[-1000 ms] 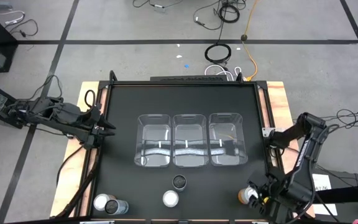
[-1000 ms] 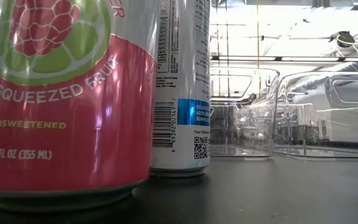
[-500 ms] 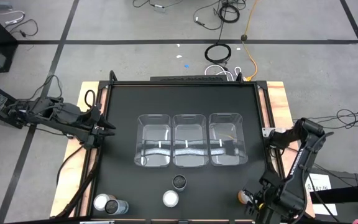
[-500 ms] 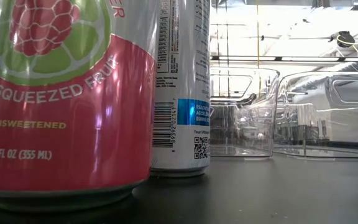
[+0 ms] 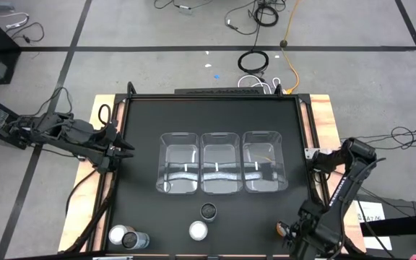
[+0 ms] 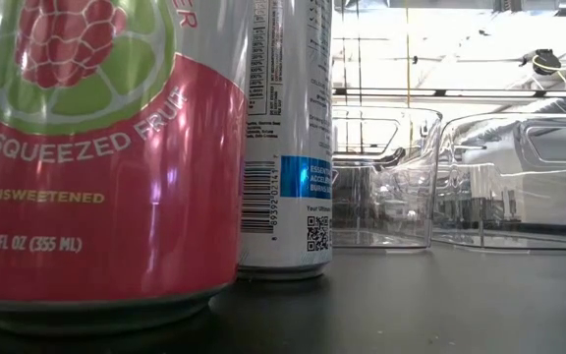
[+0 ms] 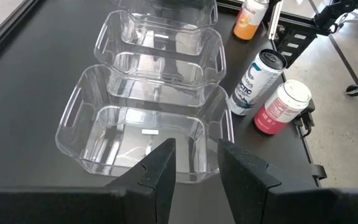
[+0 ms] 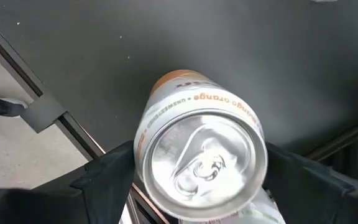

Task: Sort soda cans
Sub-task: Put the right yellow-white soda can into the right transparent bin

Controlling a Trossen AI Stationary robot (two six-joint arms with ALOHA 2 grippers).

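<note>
An orange soda can [image 8: 197, 99] with a silver top stands upright at the table's near right [image 5: 282, 230]. My right gripper [image 5: 292, 235] points down over it, open. Its fingers [image 8: 107, 177] stand on either side of the can's top, and no touch shows. A dark-topped white-and-blue can [image 5: 208, 211] and a silver-topped pink can [image 5: 198, 230] stand near the front middle. Both also show in the left wrist view, white-and-blue [image 7: 257, 81] and pink [image 7: 281, 106]. Two more cans [image 5: 127, 237] stand at the near left corner. My left gripper [image 5: 125, 148] waits at the table's left edge with a narrow gap between its fingers [image 7: 194, 165].
Three clear plastic bins [image 5: 179, 162] [image 5: 219, 162] [image 5: 264, 162] stand in a row across the table's middle. The table's metal frame rail [image 8: 42, 112] runs close beside the orange can. In the low view the pink can [image 6: 96, 157] and white-and-blue can [image 6: 288, 138] fill the left.
My right gripper has come down over the orange can, drifting slightly toward the near edge and rolling a little. It now hides more of the can in the high view. The cans and my left arm have kept still.
</note>
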